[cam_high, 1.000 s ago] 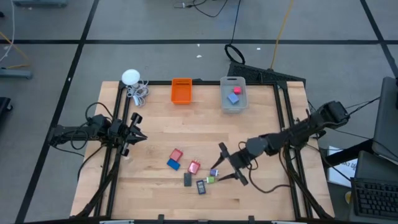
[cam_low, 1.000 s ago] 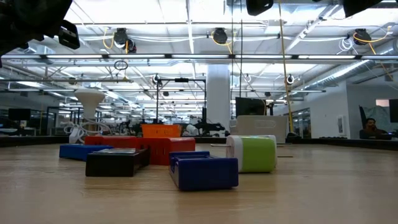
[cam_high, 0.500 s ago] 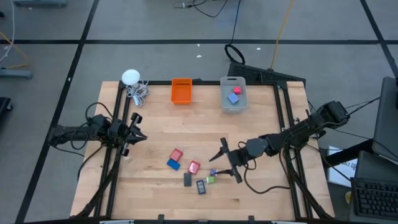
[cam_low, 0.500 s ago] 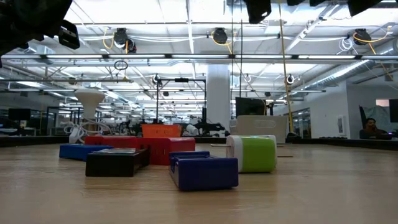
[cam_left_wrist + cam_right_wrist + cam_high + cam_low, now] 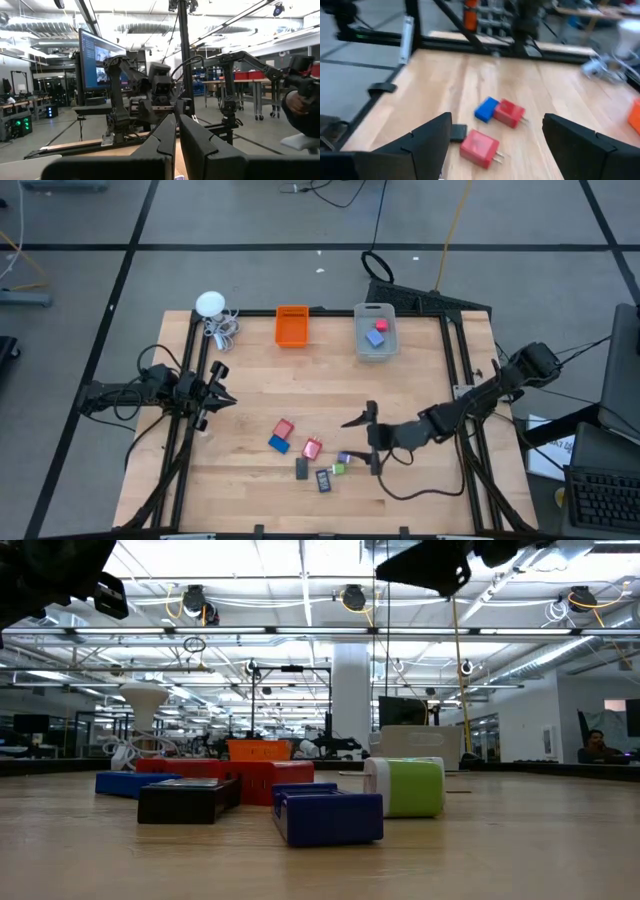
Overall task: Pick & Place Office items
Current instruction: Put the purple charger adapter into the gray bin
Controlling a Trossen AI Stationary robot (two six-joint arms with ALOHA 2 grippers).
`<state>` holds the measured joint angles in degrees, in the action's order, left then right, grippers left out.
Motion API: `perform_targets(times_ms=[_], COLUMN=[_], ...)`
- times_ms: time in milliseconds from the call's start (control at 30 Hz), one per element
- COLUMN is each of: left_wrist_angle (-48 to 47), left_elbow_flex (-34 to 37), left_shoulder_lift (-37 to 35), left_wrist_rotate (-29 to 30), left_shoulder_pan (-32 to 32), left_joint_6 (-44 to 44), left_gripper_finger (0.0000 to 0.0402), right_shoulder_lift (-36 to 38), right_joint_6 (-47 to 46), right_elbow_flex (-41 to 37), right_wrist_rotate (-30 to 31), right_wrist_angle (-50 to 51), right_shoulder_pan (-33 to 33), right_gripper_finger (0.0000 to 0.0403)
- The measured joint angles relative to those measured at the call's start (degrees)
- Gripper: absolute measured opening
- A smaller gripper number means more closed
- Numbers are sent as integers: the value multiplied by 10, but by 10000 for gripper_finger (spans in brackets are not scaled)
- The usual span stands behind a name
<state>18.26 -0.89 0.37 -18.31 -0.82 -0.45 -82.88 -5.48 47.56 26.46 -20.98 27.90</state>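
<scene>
The right gripper (image 5: 366, 438), fingers spread wide and empty, hangs beside the office items (image 5: 305, 452) at the table (image 5: 250, 390) middle, far from the orange bin (image 5: 291, 326) and clear bin (image 5: 374, 332), while the left gripper (image 5: 222, 397) waits clenched at the left edge.

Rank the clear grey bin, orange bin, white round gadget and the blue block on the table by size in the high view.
1. clear grey bin
2. orange bin, slightly smaller
3. white round gadget; with its coiled cable it looks near the orange bin, so that order is unsure
4. blue block, clearly smallest
</scene>
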Motion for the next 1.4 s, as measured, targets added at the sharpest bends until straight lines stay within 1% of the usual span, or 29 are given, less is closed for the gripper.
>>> perform_targets(times_ms=[67,133,267,433,500,633,733,800,933,1033,1200,1400], left_wrist_angle=[0,0,0,-1,0,0,0,0,0,0,0,0], left_elbow_flex=[0,0,0,0,0,0,0,0,0,0,0,0], left_shoulder_lift=[0,0,0,0,0,0,0,0,0,0,0,0], left_wrist_rotate=[0,0,0,0,0,0,0,0,0,0,0,0], left_shoulder_pan=[0,0,0,0,0,0,0,0,0,0,0,0], left_joint_6=[0,0,0,0,0,0,0,0,0,0,0,0], left_gripper_finger=[24,24,24,24,24,24,24,24,24,24,24,24], right_shoulder_lift=[-12,-26,-65,-125,-150,-193,-200,-194,-179,-177,-177,-177], right_joint_6=[-30,-58,-88,-100,-117,-146,-148,-126,-85,-76,-74,-114], right_elbow_flex=[12,16,18,18,18,18,18,18,17,18,17,17], right_wrist_rotate=[19,23,20,17,-6,-76,-117,-147,-176,-172,-134,-128], right_wrist_angle=[39,67,80,73,60,43,41,47,68,71,72,71], right_shoulder_pan=[1,1,-1,0,-1,0,-2,-6,-9,-10,-21,-35], right_gripper_finger=[301,301,300,299,299,299,299,299,299,299,299,299])
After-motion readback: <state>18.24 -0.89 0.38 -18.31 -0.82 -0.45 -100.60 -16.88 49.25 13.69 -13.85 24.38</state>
